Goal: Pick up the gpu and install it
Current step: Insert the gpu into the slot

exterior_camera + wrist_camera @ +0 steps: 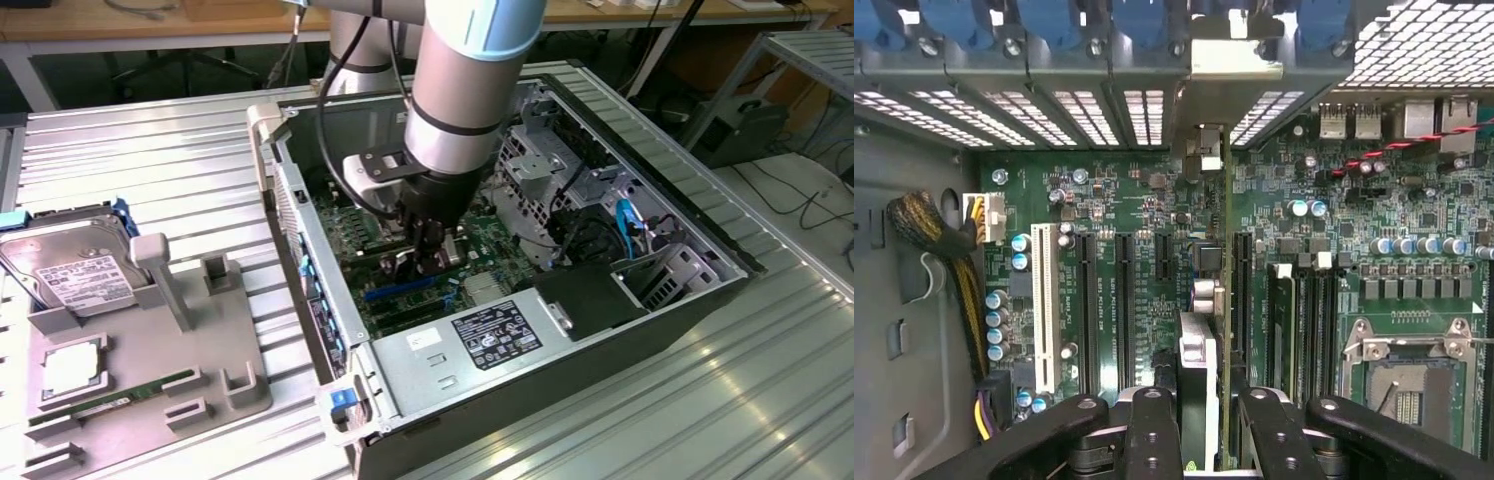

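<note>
My gripper (416, 268) is deep inside the open computer case (287, 190), just above the motherboard (501, 245). In the wrist view the gpu (1212, 300) shows edge-on: a thin card with a silvery part on one face, standing upright over the motherboard (1144, 200) among the long black slots. Its metal bracket end (1206, 60) reaches the rear slot openings of the case. My gripper (1214, 440) is shut on the gpu, with one black finger (1154, 430) on each side of it. In the exterior view the card is mostly hidden behind the gripper.
A grey fixture (200, 340) at the exterior view's left holds a silver hard drive (67, 265) and a green memory stick (120, 400). The power supply (494, 335) fills the case's near end. A white slot (1044, 300), yellow cables (934, 230) and the processor socket (1404, 380) flank the card.
</note>
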### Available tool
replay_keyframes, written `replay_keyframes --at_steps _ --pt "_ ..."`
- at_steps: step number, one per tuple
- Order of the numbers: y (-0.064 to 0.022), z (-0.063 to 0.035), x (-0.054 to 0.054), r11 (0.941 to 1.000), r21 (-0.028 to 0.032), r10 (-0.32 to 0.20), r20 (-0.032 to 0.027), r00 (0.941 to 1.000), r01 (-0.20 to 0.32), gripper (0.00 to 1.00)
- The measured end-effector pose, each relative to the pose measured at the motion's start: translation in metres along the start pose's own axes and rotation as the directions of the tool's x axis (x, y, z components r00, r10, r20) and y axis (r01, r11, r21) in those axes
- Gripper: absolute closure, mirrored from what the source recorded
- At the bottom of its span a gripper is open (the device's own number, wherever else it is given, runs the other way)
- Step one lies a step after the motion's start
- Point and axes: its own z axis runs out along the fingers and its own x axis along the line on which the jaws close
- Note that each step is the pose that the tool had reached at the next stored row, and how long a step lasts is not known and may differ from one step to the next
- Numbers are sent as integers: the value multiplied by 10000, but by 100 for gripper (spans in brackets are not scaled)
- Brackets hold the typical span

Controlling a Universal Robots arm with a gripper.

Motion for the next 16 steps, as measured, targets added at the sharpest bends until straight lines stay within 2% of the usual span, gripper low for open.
replay_keyframes --at_steps 16 --pt "53 45 2 10000 0 -1 0 10000 1 72"
